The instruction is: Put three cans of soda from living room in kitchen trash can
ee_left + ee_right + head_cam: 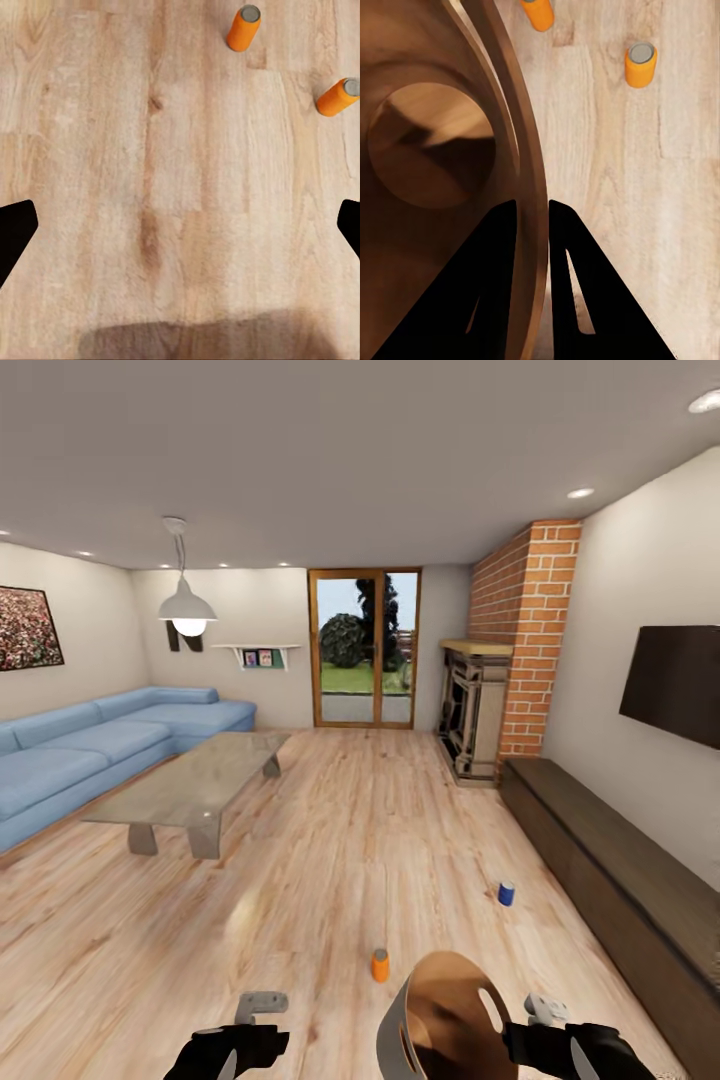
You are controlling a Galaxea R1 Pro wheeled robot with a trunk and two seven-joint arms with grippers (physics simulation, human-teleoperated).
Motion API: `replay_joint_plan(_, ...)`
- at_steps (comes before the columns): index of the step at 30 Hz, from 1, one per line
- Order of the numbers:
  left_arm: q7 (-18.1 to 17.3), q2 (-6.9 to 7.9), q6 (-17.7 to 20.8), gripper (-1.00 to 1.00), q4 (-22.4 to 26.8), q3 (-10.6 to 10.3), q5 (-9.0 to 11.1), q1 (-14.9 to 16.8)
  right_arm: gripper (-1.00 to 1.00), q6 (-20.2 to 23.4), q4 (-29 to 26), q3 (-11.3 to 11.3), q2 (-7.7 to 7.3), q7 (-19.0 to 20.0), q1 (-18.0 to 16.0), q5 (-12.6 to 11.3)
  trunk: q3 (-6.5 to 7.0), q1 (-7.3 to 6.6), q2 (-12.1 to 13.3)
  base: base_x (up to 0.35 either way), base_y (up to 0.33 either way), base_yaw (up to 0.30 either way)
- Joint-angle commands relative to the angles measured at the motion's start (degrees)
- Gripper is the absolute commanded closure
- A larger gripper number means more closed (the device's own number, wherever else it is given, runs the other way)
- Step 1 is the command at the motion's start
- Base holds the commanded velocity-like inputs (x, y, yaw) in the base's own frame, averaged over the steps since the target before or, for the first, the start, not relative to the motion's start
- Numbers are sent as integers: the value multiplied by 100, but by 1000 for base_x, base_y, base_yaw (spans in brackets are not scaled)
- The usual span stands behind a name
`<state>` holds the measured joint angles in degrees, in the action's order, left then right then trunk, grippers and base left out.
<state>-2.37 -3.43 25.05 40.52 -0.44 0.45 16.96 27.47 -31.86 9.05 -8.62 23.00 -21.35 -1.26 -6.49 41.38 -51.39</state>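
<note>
Living room, seen from your head camera: a light wood floor [330,860], a blue sofa [90,745] and a low coffee table [195,780] on your left, a brick column [525,640], a black TV [675,685] and a long dark cabinet [620,875] on your right.

Your right tool [532,217] pinches the rim of the bin [440,1015], one finger inside the tan-brown wall and one outside; you hold the bin tilted, just above the floor, its handle cut-out facing the right arm.

Your left tool [180,225] is spread wide over bare floor, gripping nothing.

One orange can [380,965] stands upright on the floor just ahead of the bin. The left wrist camera shows this can and a second orange can [337,96] near each other. The blue can [506,894] stands farther off, near the cabinet.
</note>
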Motion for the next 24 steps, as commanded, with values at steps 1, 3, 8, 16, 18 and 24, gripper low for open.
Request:
replay_joint_plan(1,0,0,0,-100,0,0,0,0,100,21,-5,10,1,29,-2,-102,1,0,-1,0,215,-232)
replay_joint_plan(3,0,0,0,-100,0,0,-1,0,100,21,-5,10,1,29,-3,-102,1,0,-1,0,232,-247)
replay_joint_plan(8,0,0,0,-100,0,0,-1,0,100,21,-4,8,5,29,-1,-102,1,0,-1,0,254,-267)
replay_joint_plan(16,1,0,-98,-100,0,0,-6,0,100,21,-6,2,8,29,-3,-102,1,0,-1,21,270,-281)
replay_joint_plan(18,0,0,-110,-100,0,0,-8,0,100,21,-5,3,9,29,-2,-102,1,0,-1,70,274,-284)
replay_joint_plan(24,0,0,-135,-100,0,0,-10,0,100,21,-4,8,5,29,-2,-102,1,0,-1,135,274,-285)
